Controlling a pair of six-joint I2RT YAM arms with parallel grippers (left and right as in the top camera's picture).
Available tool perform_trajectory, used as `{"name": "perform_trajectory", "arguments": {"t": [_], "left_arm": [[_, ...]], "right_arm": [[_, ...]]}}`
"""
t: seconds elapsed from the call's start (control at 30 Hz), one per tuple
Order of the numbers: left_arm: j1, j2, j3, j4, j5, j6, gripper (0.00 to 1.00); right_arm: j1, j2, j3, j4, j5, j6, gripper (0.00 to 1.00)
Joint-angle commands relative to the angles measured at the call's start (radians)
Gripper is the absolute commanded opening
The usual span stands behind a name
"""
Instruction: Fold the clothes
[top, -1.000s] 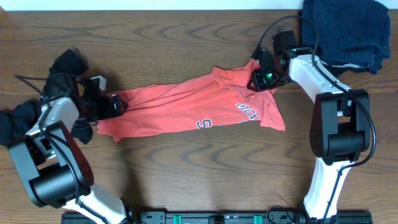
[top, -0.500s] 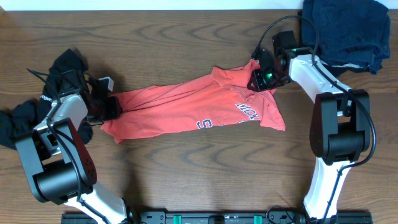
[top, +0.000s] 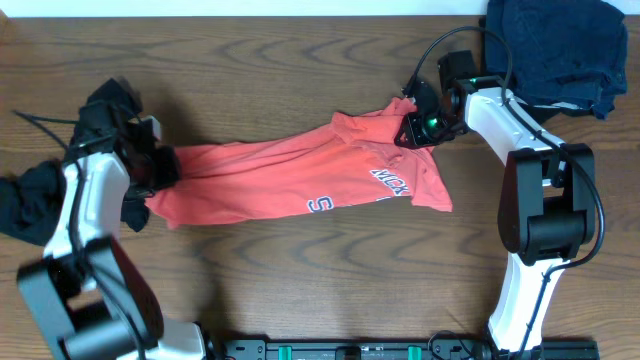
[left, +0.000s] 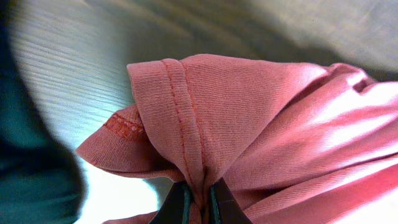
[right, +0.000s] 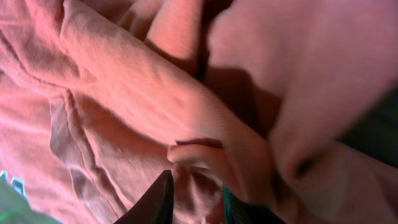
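Coral-red short-sleeved cotton T-shirt (top: 290, 175) lies rumpled across the middle of the wooden counter (top: 300, 280), left pincer (left: 198, 199) clamped on its stitched hem, right pincer (right: 196, 198) nipping a collar-end fold; recommend an even, low outward pull to flatten it before folding

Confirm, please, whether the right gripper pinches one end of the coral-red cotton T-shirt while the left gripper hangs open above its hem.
No: the left gripper is shut on the hem of the coral-red T-shirt, as the left wrist view shows; the right gripper does pinch the other end.
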Motion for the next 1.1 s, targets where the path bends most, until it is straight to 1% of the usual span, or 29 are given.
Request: {"name": "perform_trajectory", "arguments": {"t": [0.0, 0.1, 0.3, 0.33, 0.4, 0.5, 0.67, 0.77, 0.9, 1.07], "left_arm": [[0.013, -0.074, 0.030, -0.008, -0.070, -0.033, 0.06], [0.026, -0.104, 0.030, -0.008, -0.089, -0.051, 0.06], [0.035, -0.106, 0.049, -0.016, -0.086, -0.051, 0.06], [0.033, -0.106, 0.058, -0.026, -0.080, -0.051, 0.06], [0.018, -0.106, 0.090, -0.056, -0.020, -0.054, 0.06], [-0.047, -0.106, 0.121, -0.069, 0.038, -0.061, 0.06], [-0.198, -0.093, 0.121, -0.047, 0.038, -0.116, 0.06], [-0.293, -0.069, 0.121, -0.047, 0.037, -0.122, 0.06], [-0.401, -0.006, 0.121, -0.031, 0.029, -0.124, 0.06], [-0.494, 0.111, 0.121, 0.028, 0.023, -0.164, 0.06]], "right_arm": [[0.010, 0.010, -0.005, -0.005, -0.039, -0.014, 0.25], [0.019, 0.010, -0.005, -0.014, -0.053, -0.014, 0.25], [0.048, 0.010, -0.005, -0.020, -0.053, -0.013, 0.24], [0.053, 0.010, -0.005, -0.021, -0.051, -0.004, 0.23], [0.065, 0.010, -0.005, -0.027, -0.028, 0.041, 0.20], [0.084, 0.010, -0.005, -0.020, 0.019, 0.079, 0.20], [0.110, 0.010, -0.005, -0.013, 0.020, 0.084, 0.21], [0.122, 0.010, -0.005, -0.012, 0.026, 0.084, 0.21], [0.128, 0.010, -0.005, -0.012, 0.031, 0.084, 0.22], [0.127, 0.010, -0.005, -0.012, 0.031, 0.084, 0.22]]}}
